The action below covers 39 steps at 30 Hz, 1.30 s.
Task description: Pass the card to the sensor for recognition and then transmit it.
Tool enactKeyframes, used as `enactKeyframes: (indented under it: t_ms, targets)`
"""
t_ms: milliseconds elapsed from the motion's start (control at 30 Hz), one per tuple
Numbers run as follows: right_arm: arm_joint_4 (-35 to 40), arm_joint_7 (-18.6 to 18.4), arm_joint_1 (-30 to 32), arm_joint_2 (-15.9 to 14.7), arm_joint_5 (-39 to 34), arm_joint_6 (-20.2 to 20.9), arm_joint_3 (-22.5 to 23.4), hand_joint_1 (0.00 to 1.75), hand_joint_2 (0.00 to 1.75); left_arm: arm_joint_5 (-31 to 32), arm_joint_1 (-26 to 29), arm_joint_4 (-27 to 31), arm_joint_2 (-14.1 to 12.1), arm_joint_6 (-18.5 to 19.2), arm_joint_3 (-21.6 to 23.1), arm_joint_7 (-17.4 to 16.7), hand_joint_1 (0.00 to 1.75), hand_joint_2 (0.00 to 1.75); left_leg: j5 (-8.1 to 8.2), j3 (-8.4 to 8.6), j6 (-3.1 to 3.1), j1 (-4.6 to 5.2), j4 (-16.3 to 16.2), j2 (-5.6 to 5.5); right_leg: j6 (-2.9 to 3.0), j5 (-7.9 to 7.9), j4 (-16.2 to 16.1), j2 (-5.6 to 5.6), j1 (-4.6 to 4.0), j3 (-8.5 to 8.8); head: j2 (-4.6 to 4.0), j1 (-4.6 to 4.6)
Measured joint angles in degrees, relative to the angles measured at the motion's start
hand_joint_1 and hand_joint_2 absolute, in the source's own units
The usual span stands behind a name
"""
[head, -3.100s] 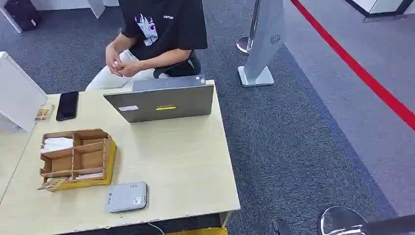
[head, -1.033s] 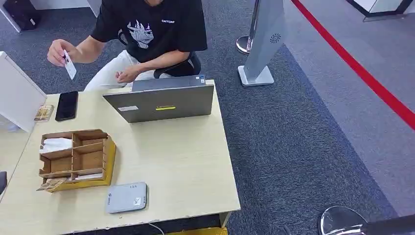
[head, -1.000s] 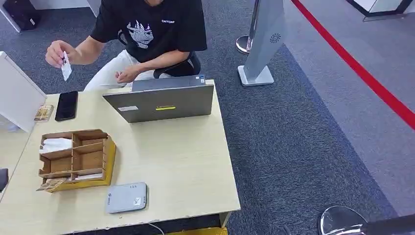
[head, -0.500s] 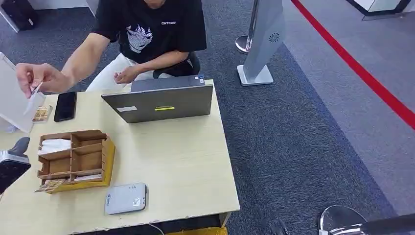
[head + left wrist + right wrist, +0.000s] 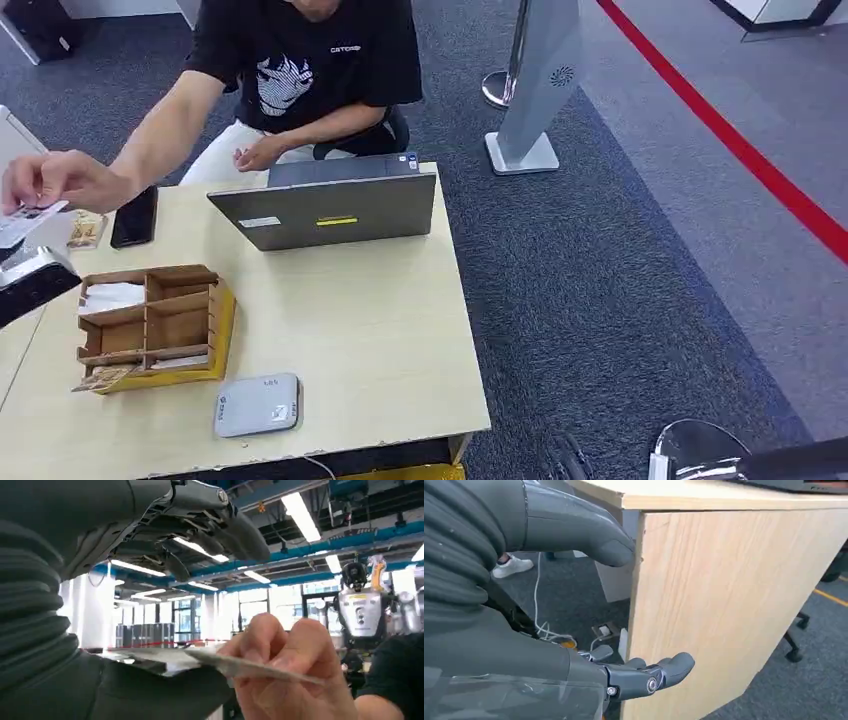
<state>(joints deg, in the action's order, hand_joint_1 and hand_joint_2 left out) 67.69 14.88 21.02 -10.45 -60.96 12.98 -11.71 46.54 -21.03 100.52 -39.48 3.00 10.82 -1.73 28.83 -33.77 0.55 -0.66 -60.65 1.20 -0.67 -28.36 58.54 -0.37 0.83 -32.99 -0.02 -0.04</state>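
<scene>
Since earlier, person's hand [image 5: 60, 180] brought thin white plastic card [image 5: 22, 222] to our open left hand [image 5: 35, 280]; stiff, light, slippery, so we pinch its free edge.

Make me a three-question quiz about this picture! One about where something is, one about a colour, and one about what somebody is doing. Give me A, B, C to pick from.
1. Where is the grey card reader?
A. On the laptop
B. Near the desk's front edge
C. On the carpet

2. What colour is the line on the floor?
A. Red
B. Green
C. White

3. Who holds the card?
A. Nobody, it lies on the desk
B. The robot's right hand
C. The person's hand

Answers:
1 B: it lies flat on the desk, in front of the wooden organizer.
2 A: a red stripe crosses the carpet.
3 C: the person's hand pinches it above the robot's left hand; the right hand hangs beside the desk.
</scene>
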Motion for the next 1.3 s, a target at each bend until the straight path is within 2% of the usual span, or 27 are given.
enactKeyframes:
  t_ms: [333,533,600,733,867,1033,1167,1300]
  targets:
    - [-1.0,-6.7,-0.7,4.7,6.9,5.0,8.3,0.0,1.75,8.1,-3.4,-2.9,-5.2,1.9,1.7,-5.5,1.75,1.75,0.0,-0.06,-0.01,-0.05,0.0,0.03,0.02,-0.01,0.0,0.04,-0.05,-0.07,0.0,0.0]
    - [-1.0,-9.0,-0.6,7.4,9.6,6.1,12.2,0.0,1.75,9.0,-2.4,-3.1,-5.8,-0.6,1.0,-6.5,1.75,1.75,0.0,-0.09,-0.01,-0.04,0.0,0.0,0.02,-0.01,0.0,0.0,-0.04,-0.04,0.0,-0.04]
    - [-1.0,-9.8,-0.4,8.4,11.0,6.5,13.6,0.0,1.75,8.9,-0.1,-2.3,-5.5,-3.5,-0.2,-5.8,1.75,1.75,0.0,-0.06,-0.01,-0.02,0.0,0.07,0.02,-0.01,0.0,0.04,-0.03,-0.05,0.0,-0.06]
    - [0.2,-11.9,0.8,11.2,14.0,7.5,17.2,0.0,1.75,8.3,8.1,2.1,-2.4,-10.2,-4.2,-3.3,1.75,1.75,0.04,-0.06,-0.03,0.01,0.0,0.08,0.04,-0.05,0.0,0.06,0.0,-0.05,0.0,-0.07]
    - [1.7,-14.7,1.7,14.8,17.9,9.9,22.6,0.0,1.75,9.1,17.3,7.0,2.2,-14.1,-6.6,-0.8,1.75,1.75,0.12,-0.06,-0.04,0.01,0.0,0.1,0.05,-0.09,-0.1,0.08,0.0,-0.06,0.0,-0.07]
    - [3.1,-17.9,1.7,19.3,21.5,13.0,29.3,0.0,1.75,10.6,27.2,10.5,7.7,-16.8,-6.2,2.7,1.75,1.75,0.14,-0.05,-0.04,0.0,0.0,0.1,0.03,-0.11,-0.1,0.07,0.0,-0.04,0.0,-0.07]
    - [4.0,-19.9,1.5,22.5,23.8,15.2,34.9,0.0,1.75,11.0,32.8,11.1,10.8,-19.3,-4.8,2.7,1.75,1.75,0.15,-0.06,-0.04,0.0,0.0,0.03,0.01,-0.13,-0.1,0.0,0.0,-0.02,0.0,-0.02]
    - [4.5,-22.0,0.7,24.8,26.4,17.4,39.3,0.0,1.75,8.7,35.9,11.1,12.8,-18.9,-3.3,1.6,1.75,1.75,0.15,-0.05,-0.04,0.01,0.0,0.02,0.01,-0.13,-0.1,0.0,0.01,-0.01,0.0,-0.07]
